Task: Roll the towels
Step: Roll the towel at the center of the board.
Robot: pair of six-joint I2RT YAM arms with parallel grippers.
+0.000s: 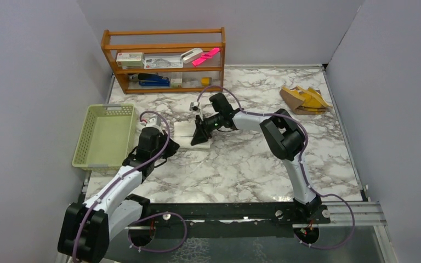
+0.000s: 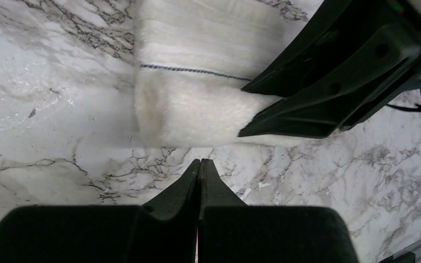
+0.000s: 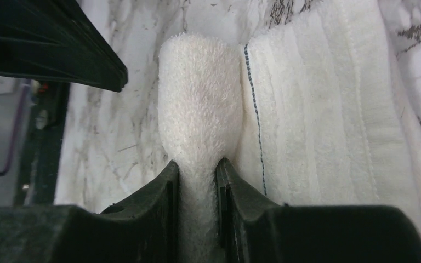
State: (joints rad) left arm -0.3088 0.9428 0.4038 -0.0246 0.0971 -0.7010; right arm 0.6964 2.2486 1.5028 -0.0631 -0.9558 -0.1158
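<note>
Pinching a plush raised fold of the white towel (image 3: 307, 109), the right gripper (image 3: 197, 170) has both fingers closed on the cloth; a blue stitched line (image 3: 254, 109) runs just beside the fold; the towel lies left of table centre, toward 10 o'clock; left gripper (image 2: 199, 164) pressed together, empty, just off the towel's near edge; bare marble (image 1: 241, 164) open from 3 to 6 o'clock; mustard towel (image 1: 304, 98) crumpled at 2 o'clock; green basket (image 1: 104, 137) at 9 o'clock.

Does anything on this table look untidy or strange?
The mustard-yellow towel lies crumpled at the far right corner. The white towel has a faint tan patch on its rolled end. Nothing else stands out.
</note>
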